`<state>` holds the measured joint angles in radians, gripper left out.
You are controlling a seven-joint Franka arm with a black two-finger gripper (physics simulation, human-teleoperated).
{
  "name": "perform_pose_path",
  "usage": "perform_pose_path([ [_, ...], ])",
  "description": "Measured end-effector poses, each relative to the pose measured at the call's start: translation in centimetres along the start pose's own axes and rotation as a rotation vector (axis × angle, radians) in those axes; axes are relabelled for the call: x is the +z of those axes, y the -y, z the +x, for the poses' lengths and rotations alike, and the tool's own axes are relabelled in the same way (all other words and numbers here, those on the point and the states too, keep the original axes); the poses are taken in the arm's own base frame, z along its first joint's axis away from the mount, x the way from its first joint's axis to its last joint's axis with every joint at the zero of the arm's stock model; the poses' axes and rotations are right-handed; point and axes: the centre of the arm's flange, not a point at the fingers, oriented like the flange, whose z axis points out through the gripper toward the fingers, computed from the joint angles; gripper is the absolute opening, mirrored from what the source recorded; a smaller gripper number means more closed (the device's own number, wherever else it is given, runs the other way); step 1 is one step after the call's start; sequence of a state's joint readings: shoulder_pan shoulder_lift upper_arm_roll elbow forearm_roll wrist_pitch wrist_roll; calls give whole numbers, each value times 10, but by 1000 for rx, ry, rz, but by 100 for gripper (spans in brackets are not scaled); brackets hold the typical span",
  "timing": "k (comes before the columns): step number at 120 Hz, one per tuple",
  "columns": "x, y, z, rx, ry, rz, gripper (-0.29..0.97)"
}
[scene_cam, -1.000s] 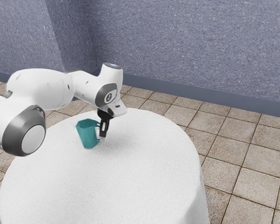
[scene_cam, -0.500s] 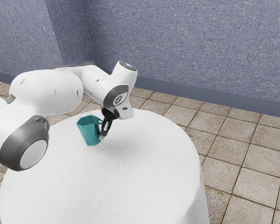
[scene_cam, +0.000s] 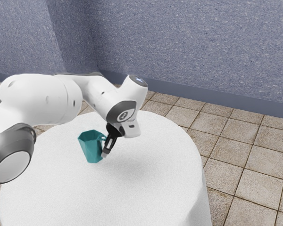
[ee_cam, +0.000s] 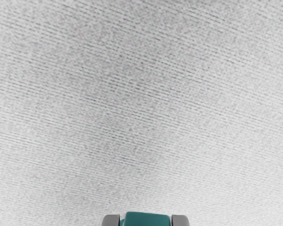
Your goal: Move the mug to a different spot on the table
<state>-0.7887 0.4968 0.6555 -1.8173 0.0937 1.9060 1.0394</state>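
A teal faceted mug hangs just above the round white table, tilted a little. My black gripper is shut on the mug's handle, on the side of the mug toward the exterior view's right. In the wrist view a strip of the teal mug shows right under my hand between two grey fingertips, with the white tablecloth beyond it.
The table's curved edge drops off toward the exterior view's right, above a tiled floor. A blue-grey wall stands behind. My white arm covers the table's left part.
My hand has carried the mug forward and slightly toward the exterior view's right over the table. The grip on the handle has stayed the same.
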Motion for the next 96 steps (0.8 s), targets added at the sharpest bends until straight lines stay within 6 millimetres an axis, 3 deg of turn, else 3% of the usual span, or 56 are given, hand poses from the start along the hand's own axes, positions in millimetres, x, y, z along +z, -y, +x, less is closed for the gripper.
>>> perform_pose_path([
  [30, 18, -22, 24, 27, 32, -16, 1],
  [48, 24, -22, 28, 15, 37, -16, 31],
  [61, 24, -20, 29, 5, 32, -14, 46],
  [72, 17, -20, 30, -5, 11, -9, 54],
  [82, -2, -19, 24, -22, -34, 1, 58],
  [96, -48, -15, -2, -60, -129, 33, 62],
])
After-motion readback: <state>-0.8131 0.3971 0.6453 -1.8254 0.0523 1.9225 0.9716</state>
